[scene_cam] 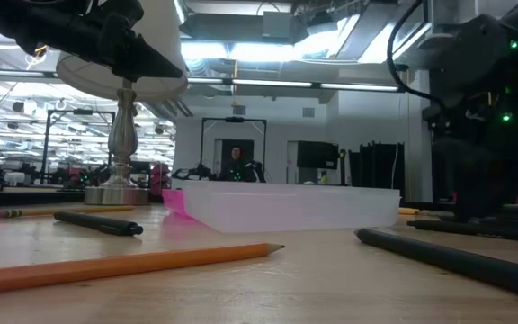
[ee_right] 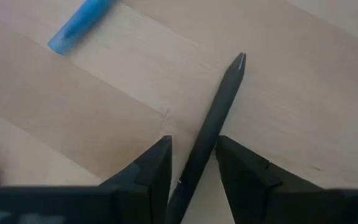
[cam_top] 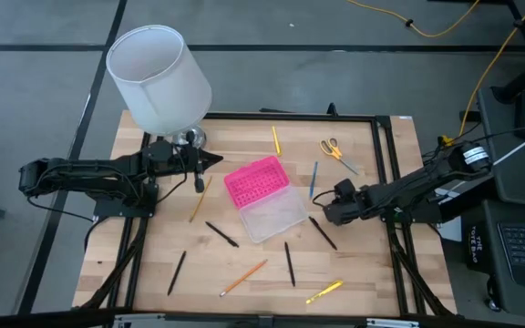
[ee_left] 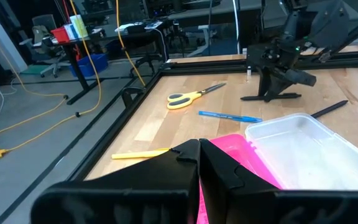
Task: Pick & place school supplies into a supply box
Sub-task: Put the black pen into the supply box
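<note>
Seen from above: open supply box (cam_top: 264, 197) mid-table (cam_top: 363, 273), pink lid toward the lamp, clear base nearer the front edge. Scattered around it: black pens (cam_top: 221, 234), an orange pencil (cam_top: 243, 277), yellow pens (cam_top: 324, 292), a blue pen (cam_top: 313, 179), scissors (cam_top: 337, 151). Right gripper (cam_top: 321, 215) low beside the box, over a black pen (cam_top: 323, 232). Left gripper (cam_top: 217, 159) near the white lampshade (cam_top: 158, 77).

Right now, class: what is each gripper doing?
Left gripper: shut, holding nothing.
Right gripper: open, fingers either side of a black pen on the table.
</note>
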Robot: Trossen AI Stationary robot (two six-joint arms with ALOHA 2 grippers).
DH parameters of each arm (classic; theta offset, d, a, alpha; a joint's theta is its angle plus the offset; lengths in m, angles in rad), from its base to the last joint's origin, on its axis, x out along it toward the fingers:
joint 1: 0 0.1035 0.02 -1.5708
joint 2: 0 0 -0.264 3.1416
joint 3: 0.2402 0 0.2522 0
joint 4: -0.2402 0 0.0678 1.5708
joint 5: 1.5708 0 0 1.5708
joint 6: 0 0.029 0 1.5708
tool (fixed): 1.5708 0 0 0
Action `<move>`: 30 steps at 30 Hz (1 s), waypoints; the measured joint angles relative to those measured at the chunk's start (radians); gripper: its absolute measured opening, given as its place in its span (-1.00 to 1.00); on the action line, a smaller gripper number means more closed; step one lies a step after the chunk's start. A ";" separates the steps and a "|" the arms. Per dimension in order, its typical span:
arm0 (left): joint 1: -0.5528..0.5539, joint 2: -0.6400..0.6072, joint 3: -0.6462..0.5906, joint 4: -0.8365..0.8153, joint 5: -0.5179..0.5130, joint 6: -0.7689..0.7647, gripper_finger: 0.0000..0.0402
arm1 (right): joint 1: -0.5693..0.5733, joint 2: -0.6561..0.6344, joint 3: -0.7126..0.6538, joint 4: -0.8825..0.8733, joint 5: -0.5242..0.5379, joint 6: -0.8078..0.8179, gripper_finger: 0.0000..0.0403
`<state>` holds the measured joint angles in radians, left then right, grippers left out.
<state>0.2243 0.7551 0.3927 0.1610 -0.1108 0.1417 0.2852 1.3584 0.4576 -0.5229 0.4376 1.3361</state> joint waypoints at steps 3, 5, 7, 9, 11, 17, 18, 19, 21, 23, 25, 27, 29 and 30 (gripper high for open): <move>0.000 0.000 0.000 0.000 0.000 0.000 -0.98 | 0.001 0.039 0.012 -0.009 0.014 0.012 -0.33; 0.000 0.000 0.000 -0.001 0.000 0.000 -0.98 | 0.000 0.048 0.023 -0.021 0.011 0.015 -0.33; 0.000 0.000 0.000 0.000 0.000 -0.002 -0.98 | -0.002 0.049 0.035 -0.042 -0.005 0.016 -0.33; 0.000 0.000 0.000 -0.001 0.000 -0.013 -0.98 | -0.003 0.052 0.051 -0.061 -0.023 0.016 -0.34; 0.000 0.000 0.000 0.000 0.000 -0.024 -0.98 | -0.003 0.053 0.064 -0.080 -0.030 0.016 -0.34; 0.000 0.000 0.000 -0.001 0.000 -0.027 -0.98 | -0.003 0.055 0.074 -0.092 -0.038 0.013 -0.42; 0.000 0.000 0.000 -0.001 0.000 -0.026 -0.98 | -0.003 0.055 0.075 -0.093 -0.039 0.012 -0.47; 0.000 0.000 0.000 -0.001 0.000 -0.026 -0.98 | -0.003 0.055 0.075 -0.094 -0.041 0.011 -0.52; 0.000 0.000 0.000 -0.001 0.000 -0.027 -0.98 | -0.003 0.055 0.075 -0.096 -0.046 0.005 -0.64; 0.000 0.000 0.000 -0.001 0.000 -0.026 -0.98 | -0.002 0.055 0.074 -0.097 -0.047 -0.014 -0.76; 0.000 0.000 0.000 -0.001 0.000 -0.026 -0.98 | -0.002 0.055 0.074 -0.100 -0.048 -0.037 -0.86; 0.000 0.000 0.000 -0.001 0.000 -0.026 -0.98 | -0.002 0.054 0.074 -0.100 -0.048 -0.053 -0.87; 0.000 0.000 0.000 -0.001 0.000 -0.026 -0.98 | -0.002 0.054 0.074 -0.100 -0.048 -0.060 -0.87; 0.000 0.000 0.000 -0.001 0.000 -0.026 -0.98 | -0.002 0.054 0.074 -0.100 -0.048 -0.061 -0.87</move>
<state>0.2241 0.7551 0.3927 0.1600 -0.1108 0.1154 0.2832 1.4128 0.5320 -0.6228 0.3899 1.2747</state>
